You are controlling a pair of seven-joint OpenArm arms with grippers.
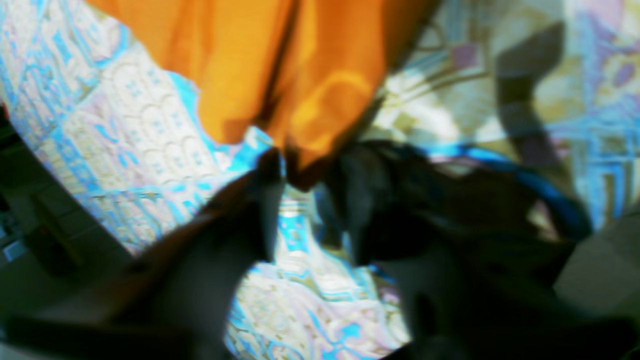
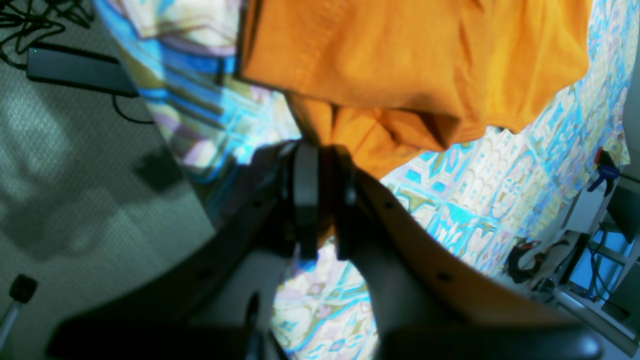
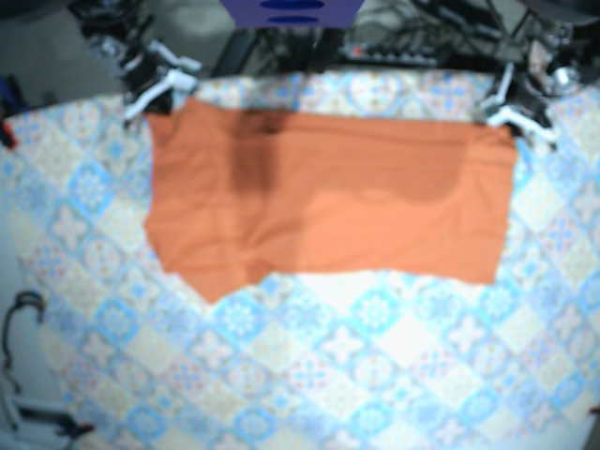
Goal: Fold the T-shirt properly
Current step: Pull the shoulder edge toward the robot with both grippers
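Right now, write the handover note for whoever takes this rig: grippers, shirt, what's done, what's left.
Left gripper: closing on one far corner of the T-shirt, though that view is blurred.
Right gripper: closed on the other far corner.
T-shirt: spread wide and mostly flat on the patterned tablecloth, with its far edge held at one end. One near corner juts out unevenly.
Done: shirt gripped at one corner and laid out.
Left: it is not a compact fold yet, so the folding remains, then release.
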